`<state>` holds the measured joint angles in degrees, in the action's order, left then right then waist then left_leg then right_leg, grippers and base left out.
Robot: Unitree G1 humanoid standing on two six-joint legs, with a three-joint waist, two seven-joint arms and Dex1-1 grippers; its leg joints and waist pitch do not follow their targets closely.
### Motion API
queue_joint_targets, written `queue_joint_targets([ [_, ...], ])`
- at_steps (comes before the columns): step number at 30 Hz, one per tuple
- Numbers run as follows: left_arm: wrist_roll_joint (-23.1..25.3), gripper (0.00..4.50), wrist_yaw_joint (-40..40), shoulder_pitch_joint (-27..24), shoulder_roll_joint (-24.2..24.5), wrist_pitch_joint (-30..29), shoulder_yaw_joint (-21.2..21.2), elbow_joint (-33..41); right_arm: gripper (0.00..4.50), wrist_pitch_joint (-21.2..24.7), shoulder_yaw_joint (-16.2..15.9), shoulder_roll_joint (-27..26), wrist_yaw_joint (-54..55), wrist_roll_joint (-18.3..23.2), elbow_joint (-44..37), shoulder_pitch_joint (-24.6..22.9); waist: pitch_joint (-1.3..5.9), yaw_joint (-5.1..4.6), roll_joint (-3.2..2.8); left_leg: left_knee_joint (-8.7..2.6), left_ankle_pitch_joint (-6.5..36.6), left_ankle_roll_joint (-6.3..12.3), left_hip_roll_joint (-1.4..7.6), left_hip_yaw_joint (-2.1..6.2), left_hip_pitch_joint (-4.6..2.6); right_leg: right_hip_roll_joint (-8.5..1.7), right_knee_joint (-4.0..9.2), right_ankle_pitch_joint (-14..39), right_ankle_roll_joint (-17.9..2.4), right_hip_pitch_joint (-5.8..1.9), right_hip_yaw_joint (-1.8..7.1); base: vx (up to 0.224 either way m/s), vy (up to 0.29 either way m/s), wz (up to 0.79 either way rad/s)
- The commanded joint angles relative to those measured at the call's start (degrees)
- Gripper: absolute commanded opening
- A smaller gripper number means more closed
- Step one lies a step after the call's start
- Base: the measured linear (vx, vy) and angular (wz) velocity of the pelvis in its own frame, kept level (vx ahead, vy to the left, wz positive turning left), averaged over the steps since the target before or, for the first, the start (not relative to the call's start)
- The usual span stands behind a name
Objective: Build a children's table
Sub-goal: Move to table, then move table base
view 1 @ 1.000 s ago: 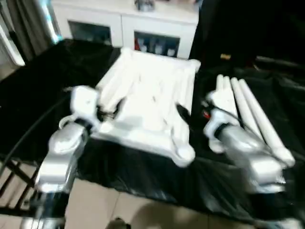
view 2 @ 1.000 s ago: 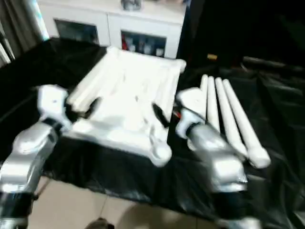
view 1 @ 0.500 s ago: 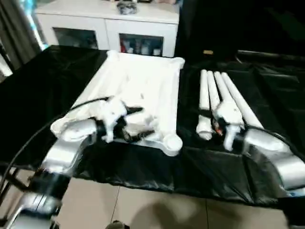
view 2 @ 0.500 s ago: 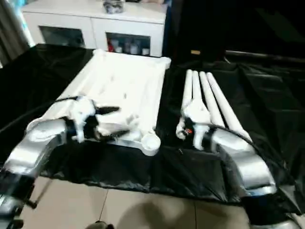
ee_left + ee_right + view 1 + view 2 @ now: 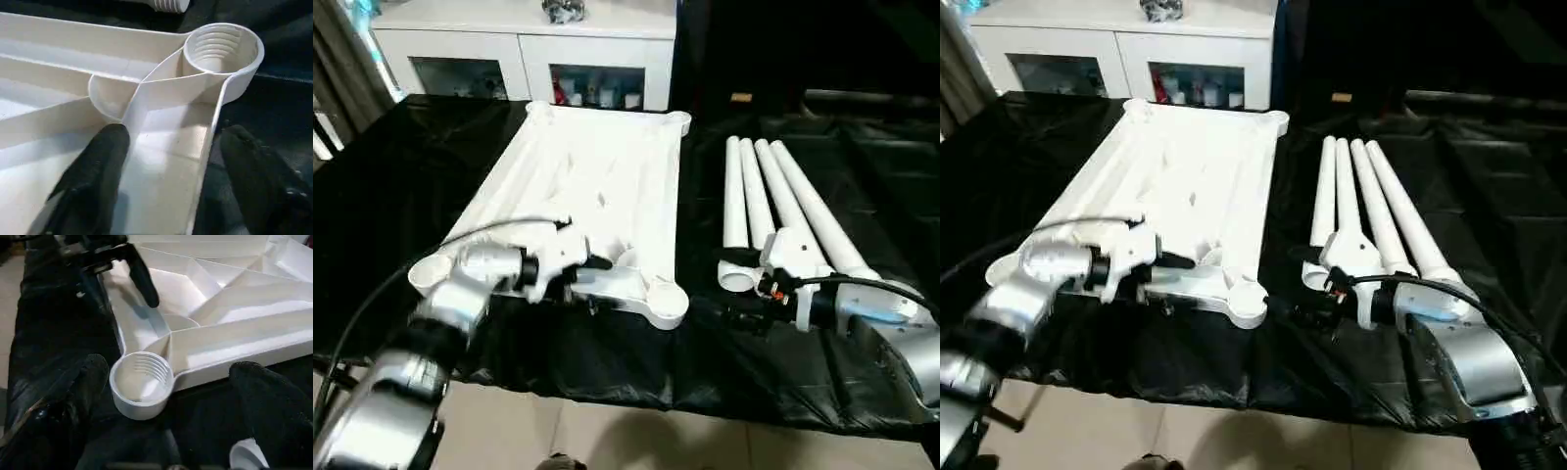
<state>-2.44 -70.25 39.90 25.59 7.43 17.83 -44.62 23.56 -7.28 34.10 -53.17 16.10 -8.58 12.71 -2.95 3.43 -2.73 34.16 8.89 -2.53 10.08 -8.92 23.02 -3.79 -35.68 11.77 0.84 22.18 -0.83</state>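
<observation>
The white tabletop (image 5: 607, 186) lies ribbed side up on the black cloth, with a threaded socket at each rounded corner. My left gripper (image 5: 587, 281) is open at the near rim. One finger (image 5: 98, 171) is inside the rim wall and the other (image 5: 254, 181) outside it, over the cloth. My right gripper (image 5: 736, 305) is open and low over the cloth, pointing at the near right corner socket (image 5: 142, 384). White tube legs (image 5: 793, 206) lie side by side to the right of the tabletop, their near ends beside my right wrist.
The black-draped work table (image 5: 401, 196) ends at a near edge (image 5: 607, 392) over a tiled floor. A white cabinet with glass doors (image 5: 519, 59) stands behind it. A black cable (image 5: 372, 304) loops along my left forearm. Dark shapes fill the back right.
The head camera has tilted, so the whole picture shifted. My left gripper came down onto the near rim of the tabletop. My right gripper dropped low beside the leg ends, facing the corner socket.
</observation>
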Motion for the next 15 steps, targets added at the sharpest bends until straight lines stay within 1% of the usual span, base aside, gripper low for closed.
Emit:
queue_joint_targets([
  [1, 1.0, 3.08, -2.2, 1.4, 0.5, 1.2, 0.1, -3.1, 4.5, 0.6, -0.1, 0.7, -1.2, 0.8, -1.9, -0.6, 4.0, 0.3, 0.32, -3.69, 13.7, 2.14, 2.1, 0.1, -1.77, -3.45, 3.98, 3.1, -16.0, -2.33, 1.32, 0.0, 0.0, 0.0],
  [2, 1.3, 2.97, -2.9, 2.3, 0.3, 1.7, 0.3, -4.6, 4.5, 1.0, -0.4, 1.2, -1.9, 0.8, -2.1, -0.7, 3.96, 0.26, 0.14, -3.76, 14.4, 1.81, 2.2, 0.15, -1.82, -3.53, 4.02, 4.4, -16.0, -2.29, 1.34, 0.0, 0.0, 0.0],
  [3, 1.4, 2.9, -3.1, 2.5, 0.3, 2.0, 0.3, -5.2, 4.5, 1.1, -0.5, 1.4, -2.0, 0.8, -2.1, -0.7, 3.75, 0.18, 0.22, -3.92, 16.2, 1.24, 2.23, 0.12, -1.94, -3.47, 4.35, 7.5, -15.6, -2.15, 1.38, 0.0, 0.0, 0.0],
  [4, 1.7, 2.87, -4.7, 3.7, -0.2, 2.5, 0.4, -7.7, 4.5, 1.3, -0.9, 2.1, -2.9, 0.9, -2.2, -0.6, 3.69, 0.02, 0.55, -4.04, 17.3, 0.79, 2.31, 0.1, -2.05, -3.48, 4.46, 9.2, -15.3, -2.13, 1.47, 0.0, 0.0, 0.0],
  [6, 1.8, 2.74, -5.4, 4.0, -0.4, 2.7, 0.6, -8.6, 4.5, 1.3, -1.0, 2.3, -3.0, 0.8, -2.2, -0.5, 3.69, 0.11, 0.37, -4.1, 18.0, 0.51, 2.37, 0.1, -2.19, -3.58, 4.63, 10.7, -15.0, -2.02, 1.53, 0.0, 0.0, 0.0],
  [7, 2.2, 2.62, -6.4, 4.4, -0.5, 2.7, 1.1, -9.3, 4.5, 1.3, -1.3, 2.7, -3.7, 0.8, -2.0, -0.2, 3.7, 0.1, 0.53, -4.12, 17.9, 0.33, 2.41, 0.03, -2.15, -3.64, 4.61, 10.7, -14.9, -1.96, 1.57, 0.0, 0.0, 0.0],
  [8, 2.2, 2.62, -6.5, 4.4, -0.6, 2.6, 1.2, -9.4, 4.5, 1.3, -1.3, 2.7, -3.8, 0.8, -2.0, -0.2, 3.72, 0.14, 0.51, -4.12, 18.0, 0.41, 2.46, -0.01, -2.21, -3.69, 4.59, 10.6, -15.0, -1.9, 1.58, 0.0, 0.0, 0.0],
  [9, 2.4, 2.52, -6.6, 4.7, -0.7, 2.9, 1.3, -10.1, 4.5, 1.2, -1.5, 2.7, -3.9, 0.6, -1.6, 0.3, 3.74, 0.14, 0.44, -4.05, 17.8, 0.64, 2.46, -0.13, -2.17, -3.75, 4.56, 10.2, -15.1, -1.87, 1.54, 0.0, 0.0, 0.0],
  [11, 3.0, 2.39, -6.1, 5.0, -1.2, 3.6, 1.6, -11.3, 4.5, 0.9, -2.0, 2.7, -4.2, 0.1, -1.0, 1.0, 3.8, 0.07, 0.59, -4.04, 17.0, 0.97, 2.43, -0.24, -2.03, -3.73, 4.51, 9.5, -15.2, -1.96, 1.46, 0.0, 0.0, 0.0],
  [12, 3.3, 2.39, -5.7, 5.2, -1.5, 4.0, 1.8, -11.8, 4.5, 0.9, -2.2, 2.6, -4.3, 0.0, -0.8, 1.3, 3.83, 0.07, 0.54, -4.08, 16.8, 1.07, 2.49, -0.2, -2.03, -3.79, 4.45, 9.3, -15.2, -1.97, 1.42, 0.0, 0.0, 0.0],
  [13, 3.7, 2.18, -5.2, 5.5, -1.7, 4.6, 1.9, -12.5, 4.5, 0.9, -2.3, 2.6, -4.3, 0.0, -0.8, 1.5, 3.85, 0.05, 0.47, -4.04, 16.7, 1.23, 2.51, -0.24, -2.01, -3.78, 4.45, 9.0, -15.2, -1.92, 1.39, 0.0, 0.0, 0.0],
  [14, 4.0, 2.1, -4.2, 5.9, -2.2, 5.6, 1.8, -13.5, 4.5, 1.0, -2.5, 2.5, -4.4, 0.0, -0.8, 1.7, 3.88, 0.04, 0.67, -3.99, 16.6, 1.43, 2.49, -0.3, -2.01, -3.78, 4.52, 8.6, -15.3, -1.94, 1.41, 0.0, 0.0, 0.0],
  [15, 4.1, 2.06, -4.0, 6.1, -2.4, 6.0, 1.7, -13.9, 4.5, 1.1, -2.5, 2.4, -4.4, 0.0, -0.8, 1.8, 3.91, 0.14, 0.67, -3.92, 16.1, 1.68, 2.47, -0.3, -1.95, -3.85, 4.44, 7.9, -15.4, -2.0, 1.42, 0.0, 0.0, 0.0],
])
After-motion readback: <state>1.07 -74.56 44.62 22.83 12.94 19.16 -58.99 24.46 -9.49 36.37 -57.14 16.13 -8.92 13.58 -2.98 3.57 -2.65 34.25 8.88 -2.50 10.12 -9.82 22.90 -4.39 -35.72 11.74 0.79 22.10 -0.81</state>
